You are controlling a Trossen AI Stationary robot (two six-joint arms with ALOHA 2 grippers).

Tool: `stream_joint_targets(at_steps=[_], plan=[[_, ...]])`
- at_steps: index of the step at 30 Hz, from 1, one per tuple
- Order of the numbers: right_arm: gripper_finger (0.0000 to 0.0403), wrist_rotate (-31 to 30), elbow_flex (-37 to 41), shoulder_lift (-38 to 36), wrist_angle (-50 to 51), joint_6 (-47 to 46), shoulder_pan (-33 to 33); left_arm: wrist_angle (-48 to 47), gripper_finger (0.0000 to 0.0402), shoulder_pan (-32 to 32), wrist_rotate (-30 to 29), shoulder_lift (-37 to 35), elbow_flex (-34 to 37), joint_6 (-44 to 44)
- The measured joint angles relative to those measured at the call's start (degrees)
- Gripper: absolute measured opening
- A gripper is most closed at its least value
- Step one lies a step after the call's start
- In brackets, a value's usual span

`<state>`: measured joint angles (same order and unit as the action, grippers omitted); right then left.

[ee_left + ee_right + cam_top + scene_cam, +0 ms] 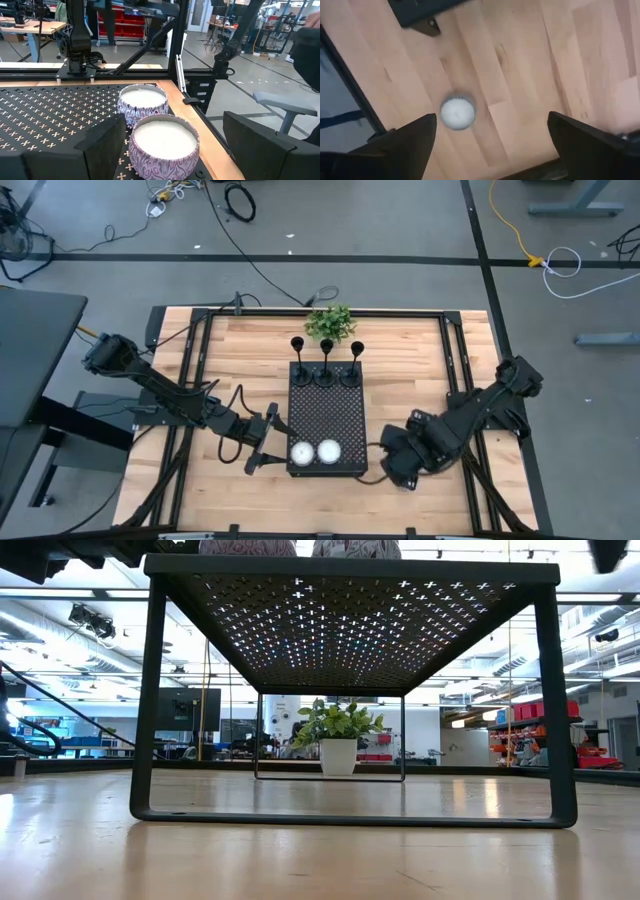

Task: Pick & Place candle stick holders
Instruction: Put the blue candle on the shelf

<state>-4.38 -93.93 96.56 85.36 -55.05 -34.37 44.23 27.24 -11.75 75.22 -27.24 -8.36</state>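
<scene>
3 candle stick holders (324,360) stand upright on the tray's (327,420) end nearest the table's far edge. Left gripper (266,442), jaws spread and empty, hovers beside 2 candles (315,452) and could knock them. Right gripper (397,465), also spread, moves over the table's right side.

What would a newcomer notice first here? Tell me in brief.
First, the black perforated tray at mid-table, with three candle stick holders in a row along its far edge and two white candles at its near edge. Next, the left hand, open beside the candles, and the right hand, open over a third white candle on the wood right of the tray. A small green plant stands behind the holders.
</scene>
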Motion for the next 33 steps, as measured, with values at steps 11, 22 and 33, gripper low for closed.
stream_joint_targets(at_steps=[11, 22, 33], plan=[[0.0378, -0.72, 12.47, 0.00, -2.66, -18.20, -7.55, 0.00, 0.0330, 0.00, 0.00, 0.00, 0.00, 0.04], [0.0378, 1.46, 24.83, 0.11, -17.02, -18.66, -8.13, 0.47, 0.0330, -0.02, 0.00, 0.00, 0.00, 0.13], [0.0378, 5.07, 30.43, 0.11, -20.70, -22.33, -8.13, 0.48, 0.0330, -0.01, -0.02, 0.00, 0.00, 0.17]])
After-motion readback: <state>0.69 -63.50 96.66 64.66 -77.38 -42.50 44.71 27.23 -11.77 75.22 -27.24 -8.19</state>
